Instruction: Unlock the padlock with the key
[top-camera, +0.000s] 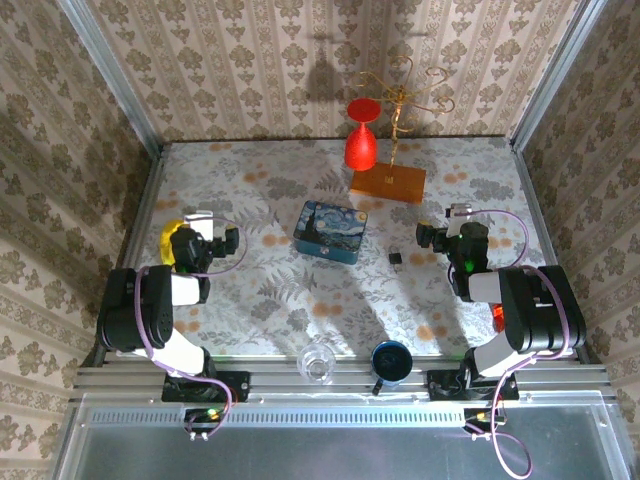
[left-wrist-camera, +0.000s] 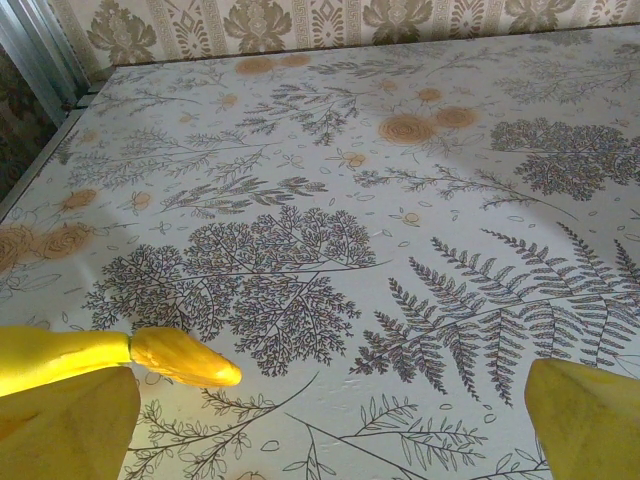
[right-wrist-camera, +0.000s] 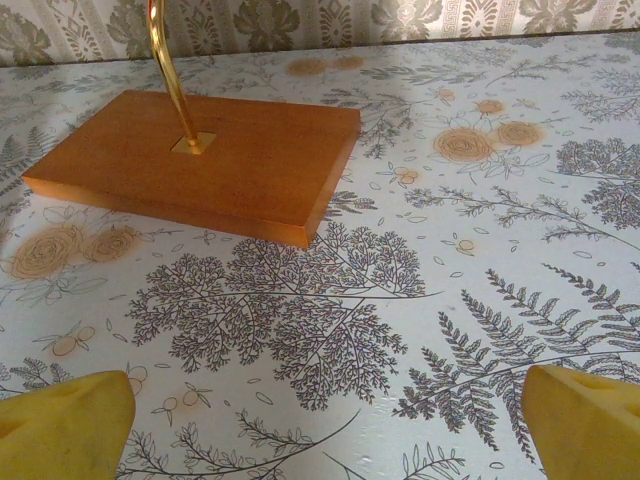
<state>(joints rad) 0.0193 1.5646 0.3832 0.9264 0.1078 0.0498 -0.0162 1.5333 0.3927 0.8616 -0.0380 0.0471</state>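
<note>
Padlock (top-camera: 396, 258), centre-right of the overhead frame, near the tin (top-camera: 331, 232); both arms' jaws spread, empty. Risk: so small a body may skid from a coarse pinch.

bright even light, sharp focus, soft shadows on wall

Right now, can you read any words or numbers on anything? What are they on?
No word, number or sign can be read here.
On the blue tin: painted swirls, no letters to make out.
On the padlock: too small to tell if it has any marking.
On the wooden base: plain wood, no writing.
On the tablecloth: ferns and flowers, no text.
</note>
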